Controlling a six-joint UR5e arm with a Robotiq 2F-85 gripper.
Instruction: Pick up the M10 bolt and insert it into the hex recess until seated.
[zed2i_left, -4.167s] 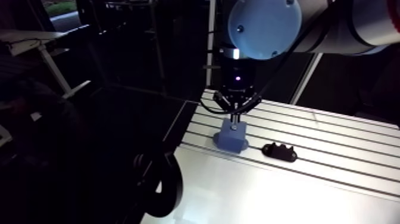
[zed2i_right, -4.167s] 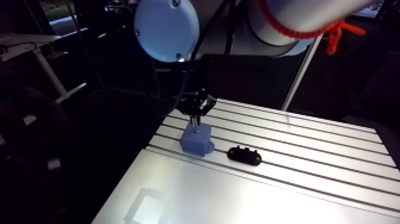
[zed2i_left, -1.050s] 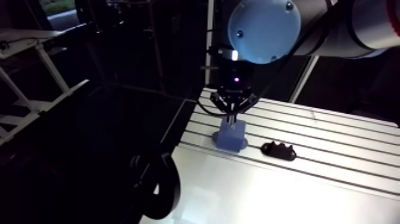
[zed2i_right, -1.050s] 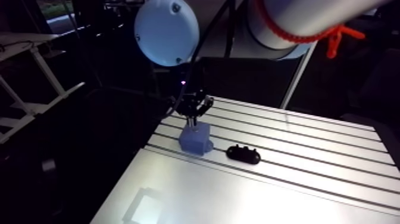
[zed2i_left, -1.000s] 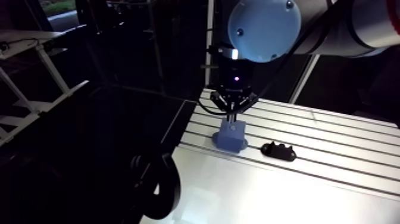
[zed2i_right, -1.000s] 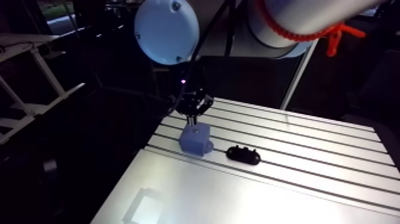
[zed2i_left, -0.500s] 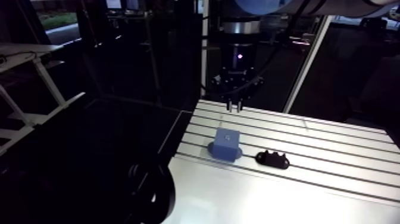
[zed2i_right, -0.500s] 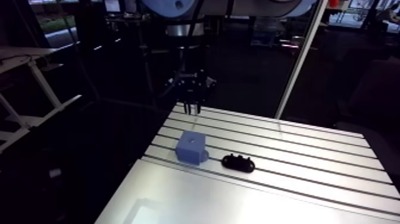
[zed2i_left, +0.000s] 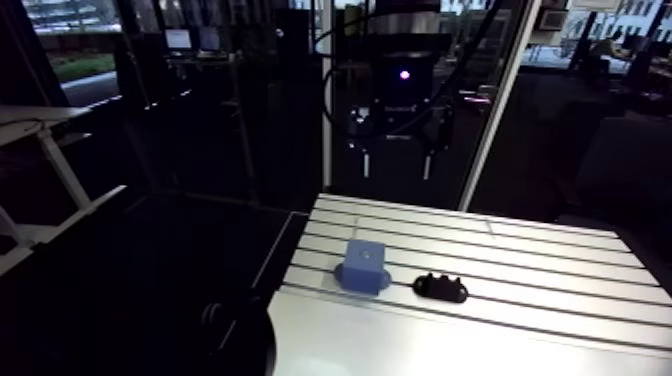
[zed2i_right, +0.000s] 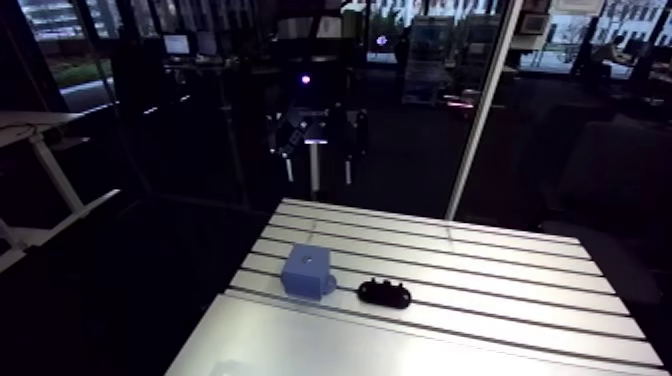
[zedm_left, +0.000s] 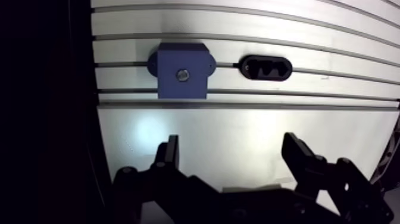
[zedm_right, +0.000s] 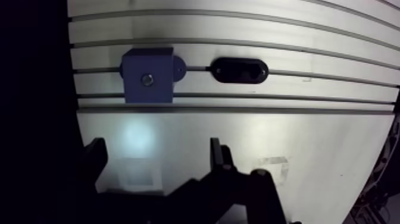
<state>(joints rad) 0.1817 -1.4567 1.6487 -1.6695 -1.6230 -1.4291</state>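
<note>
The robot's dark two-finger gripper (zedm_left: 231, 143) is hanging high above the slotted aluminium table (zedm_left: 238, 119), in the upper centre of the arm view. Its fingers are spread wide and holding nothing.

In the wrist view, ahead of the fingers, a blue square block (zedm_left: 169, 86) with small side tabs is sitting across the table's grooves. A small silvery round M10 bolt (zedm_left: 182, 74) is showing at the centre of the block's top face. The bolt looks to be sitting in the hex recess, though the recess itself cannot be made out around it. How deep the bolt is sitting is not visible from this height.

The main risk, as I judge it, is a bolt that is only resting and not fully seated. A tilted head would be too small to notice here. If the gripper comes down again to check or press, its wide-spread fingers could clip the block's edges and nudge it. Whether the block is fastened to the table cannot be told.

A black oblong holder (zedm_left: 266, 67) with two hollows is lying just beside the block, apart from it, right of it in the arm view's lower centre. Nothing is standing between the gripper and the block.
</note>
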